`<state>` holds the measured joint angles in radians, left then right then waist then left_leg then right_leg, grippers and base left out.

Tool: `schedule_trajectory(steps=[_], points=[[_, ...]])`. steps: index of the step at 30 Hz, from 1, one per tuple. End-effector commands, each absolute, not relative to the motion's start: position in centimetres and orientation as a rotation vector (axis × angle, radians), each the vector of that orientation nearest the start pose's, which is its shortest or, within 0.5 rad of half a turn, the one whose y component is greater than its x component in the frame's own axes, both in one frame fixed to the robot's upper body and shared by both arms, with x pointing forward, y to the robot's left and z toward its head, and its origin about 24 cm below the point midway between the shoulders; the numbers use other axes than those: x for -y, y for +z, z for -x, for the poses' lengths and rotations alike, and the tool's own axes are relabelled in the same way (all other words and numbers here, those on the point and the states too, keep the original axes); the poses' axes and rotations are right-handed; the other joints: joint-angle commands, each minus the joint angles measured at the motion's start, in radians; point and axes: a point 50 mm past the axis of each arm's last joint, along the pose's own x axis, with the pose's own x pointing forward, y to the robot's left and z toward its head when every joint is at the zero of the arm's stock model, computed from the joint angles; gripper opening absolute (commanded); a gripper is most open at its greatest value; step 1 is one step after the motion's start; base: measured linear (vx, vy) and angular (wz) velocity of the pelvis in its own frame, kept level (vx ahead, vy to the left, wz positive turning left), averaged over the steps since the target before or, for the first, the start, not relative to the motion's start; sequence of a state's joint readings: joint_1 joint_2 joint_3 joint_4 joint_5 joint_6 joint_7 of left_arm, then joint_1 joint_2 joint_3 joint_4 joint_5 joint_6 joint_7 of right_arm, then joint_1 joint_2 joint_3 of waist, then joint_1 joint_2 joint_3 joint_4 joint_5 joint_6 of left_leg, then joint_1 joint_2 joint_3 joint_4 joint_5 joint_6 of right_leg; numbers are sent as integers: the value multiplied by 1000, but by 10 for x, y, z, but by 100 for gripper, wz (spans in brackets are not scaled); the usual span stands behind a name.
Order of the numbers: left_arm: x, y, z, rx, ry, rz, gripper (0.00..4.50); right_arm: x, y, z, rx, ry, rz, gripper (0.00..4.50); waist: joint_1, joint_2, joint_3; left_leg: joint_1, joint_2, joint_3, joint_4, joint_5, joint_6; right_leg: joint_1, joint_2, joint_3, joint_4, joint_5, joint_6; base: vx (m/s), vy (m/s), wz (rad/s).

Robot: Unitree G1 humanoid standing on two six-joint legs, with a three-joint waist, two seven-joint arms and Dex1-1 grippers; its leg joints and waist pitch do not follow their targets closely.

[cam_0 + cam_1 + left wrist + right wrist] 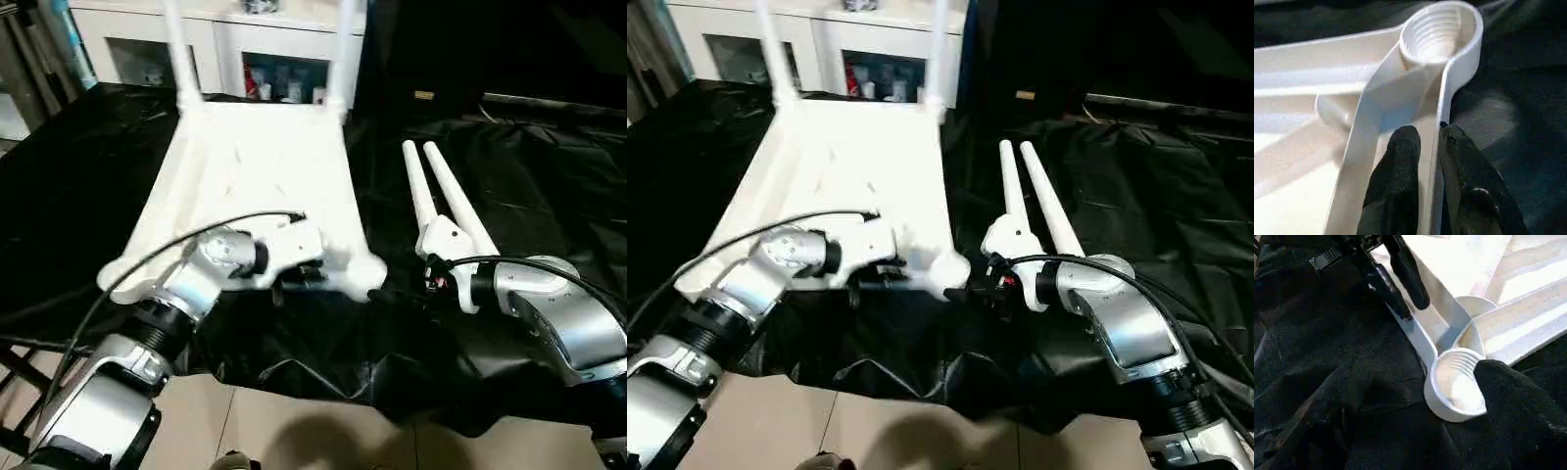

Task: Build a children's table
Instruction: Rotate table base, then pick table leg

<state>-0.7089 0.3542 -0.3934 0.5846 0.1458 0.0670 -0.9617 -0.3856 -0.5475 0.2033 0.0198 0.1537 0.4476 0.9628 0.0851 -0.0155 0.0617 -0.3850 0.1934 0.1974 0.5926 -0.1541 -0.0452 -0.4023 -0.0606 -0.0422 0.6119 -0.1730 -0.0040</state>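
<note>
We have the table top (260, 186) lying underside up on the black-draped surface (549, 186), with 2 legs (181, 54) already standing in its far corner sockets and 2 loose legs (441, 196) lying side by side just right of it. Our left hand (1427, 147) pinches the near rim of the top, 1 black finger (1400, 166) inside the wall and 1 outside, right beside the empty threaded socket (1432, 34) at the near right corner. Our right hand (991, 279) sits wide open with nothing in it, hovering just beside that same corner and near the loose legs' thick ends. We judge the step to be steadying the top so a 3rd leg can go in; next the right hand needs to close on a loose leg, stand it up and screw it into that socket. The near edge of the surface lies close below the corner, with open room to the right beyond the loose legs.
</note>
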Motion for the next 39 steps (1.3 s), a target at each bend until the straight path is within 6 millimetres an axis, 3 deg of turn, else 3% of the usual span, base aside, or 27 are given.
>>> schedule_trajectory(steps=[1, 3, 4, 6, 9, 10, 12, 14, 16, 17, 18, 19, 24, 28, 29, 32, 39], points=[[-109, 90, -336, -272, -1206, -631, 90, 162, 102, -291, -304, 1011, 354, 381, 0, 4, -73, 27, 40, -27, -66, -281, -7, 39, -79, 39, -83, -281, -189, 0, 0, 0], [-110, 94, -330, -255, -1236, -573, 90, 161, 106, -293, -276, 983, 322, 381, 1, 4, -74, 31, 41, -25, -65, -286, -10, 35, -76, 39, -81, -272, -198, 0, 0, 0], [-112, 98, -326, -242, -1250, -534, 90, 160, 108, -295, -265, 954, 275, 381, 0, -1, -73, 29, 41, -24, -66, -286, -8, 36, -76, 39, -79, -267, -201, 0, 0, 0], [-115, 102, -322, -229, -1254, -478, 90, 160, 111, -302, -257, 888, 208, 381, -2, 3, -71, 31, 41, -24, -68, -289, -13, 33, -75, 39, -76, -279, -205, 0, 0, 0], [-119, 107, -321, -203, -1211, -413, 90, 165, 108, -324, -276, 653, 155, 381, -10, 3, -70, 32, 35, -23, -68, -302, -31, 28, -72, 37, -79, -326, -197, 0, 0, 0], [-121, 109, -321, -193, -1187, -400, 90, 169, 105, -333, -299, 549, 154, 381, -12, 6, -67, 37, 36, -22, -67, -307, -49, 20, -72, 39, -83, -349, -191, 0, 0, 0], [-126, 111, -321, -180, -1133, -379, 100, 179, 95, -350, -371, 325, 115, 409, -19, 7, -67, 41, 30, -21, -66, -328, -70, 18, -69, 39, -88, -383, -177, 0, 0, 0], [-128, 113, -320, -172, -1105, -389, 100, 182, 89, -356, -406, 259, 91, 429, -17, 8, -67, 44, 31, -22, -65, -342, -75, 18, -69, 40, -90, -390, -160, 0, 0, 0], [-130, 114, -319, -171, -1093, -384, 100, 185, 85, -361, -443, 210, 92, 429, -20, 8, -71, 38, 32, -25, -68, -329, -78, 24, -69, 38, -84, -359, -157, 0, 0, 0], [-130, 115, -317, -173, -1095, -380, 100, 186, 84, -363, -460, 179, 74, 441, -23, -1, -70, 36, 31, -22, -69, -319, -74, 25, -66, 38, -83, -333, -159, 0, 0, 0], [-130, 116, -315, -171, -1098, -374, 100, 189, 84, -367, -477, 140, 66, 441, -22, 2, -71, 36, 32, -23, -67, -314, -75, 25, -68, 39, -79, -322, -164, 0, 0, 0], [-130, 116, -315, -171, -1098, -374, 100, 189, 84, -367, -477, 140, 66, 441, -29, -1, -73, 29, 29, -23, -68, -291, -70, 32, -68, 39, -74, -300, -169, 0, 0, 0], [-129, 120, -309, -168, -1110, -366, 100, 198, 83, -377, -567, 29, 61, 441, -33, -3, -76, 23, 27, -16, -61, -228, -53, 36, -65, 40, -66, -227, -181, 0, 0, 0], [-127, 121, -306, -191, -1130, -321, 100, 194, 77, -377, -647, 104, 19, 441, -33, -2, -76, 25, 27, -13, -59, -228, -45, 37, -64, 41, -64, -210, -186, 0, 0, 0], [-126, 121, -305, -199, -1143, -302, 128, 193, 76, -377, -655, 131, 3, 450, -33, -2, -76, 24, 28, -14, -59, -220, -41, 39, -64, 40, -63, -196, -193, 0, 0, 0], [-123, 124, -301, -213, -1176, -262, 136, 190, 72, -376, -687, 171, -46, 450, -31, -6, -76, 25, 29, -12, -58, -216, -35, 38, -65, 40, -61, -187, -208, 0, 0, 0], [-121, 123, -297, -219, -1184, -273, 203, 191, 62, -374, -756, 162, -57, 450, -30, -6, -72, 25, 30, -12, -58, -235, -44, 35, -65, 40, -66, -247, -199, 0, 0, 0]])
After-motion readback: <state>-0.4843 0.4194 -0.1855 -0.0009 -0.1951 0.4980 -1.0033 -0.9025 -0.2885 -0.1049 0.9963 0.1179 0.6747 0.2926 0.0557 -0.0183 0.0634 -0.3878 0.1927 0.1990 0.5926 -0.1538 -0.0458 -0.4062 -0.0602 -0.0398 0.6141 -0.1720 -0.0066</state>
